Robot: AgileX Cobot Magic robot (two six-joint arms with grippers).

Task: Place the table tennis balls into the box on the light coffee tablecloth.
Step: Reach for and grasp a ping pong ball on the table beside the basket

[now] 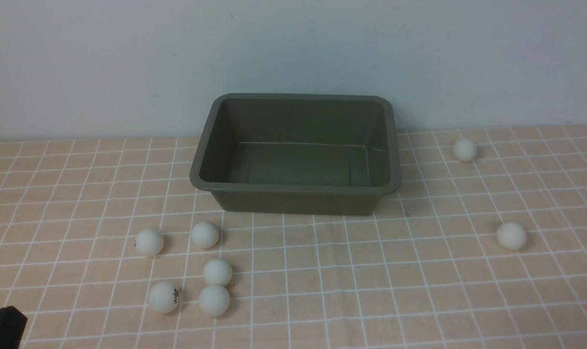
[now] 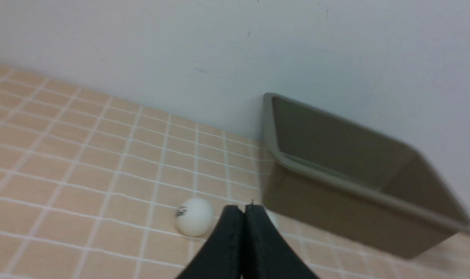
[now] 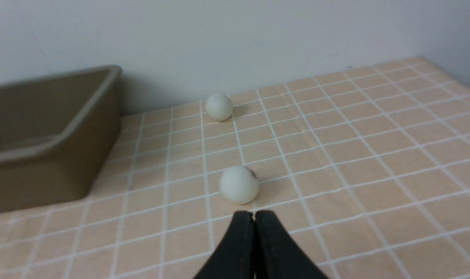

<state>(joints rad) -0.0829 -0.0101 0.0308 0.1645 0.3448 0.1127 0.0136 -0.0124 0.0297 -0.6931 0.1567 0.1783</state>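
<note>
The olive-green box point(image 1: 293, 190) stands empty on the light coffee tablecloth point(image 1: 351, 271), near the wall. Several table tennis balls point(image 1: 205, 234) lie in a loose cluster in front of its left corner. Two more lie to its right, one far point(image 1: 465, 150) and one nearer point(image 1: 511, 235). My left gripper point(image 2: 244, 209) is shut and empty, with a logo-printed ball point(image 2: 194, 217) just beyond its tip and the box point(image 2: 336, 209) beside it. My right gripper point(image 3: 253, 214) is shut and empty, just short of a ball point(image 3: 239, 185). Another ball point(image 3: 218, 107) lies farther off.
A pale wall point(image 1: 293, 48) rises directly behind the box. In the front view only a black tip of my left gripper point(image 1: 5, 322) shows, at the bottom left corner. The cloth's far right edge point(image 3: 452, 73) shows in the right wrist view.
</note>
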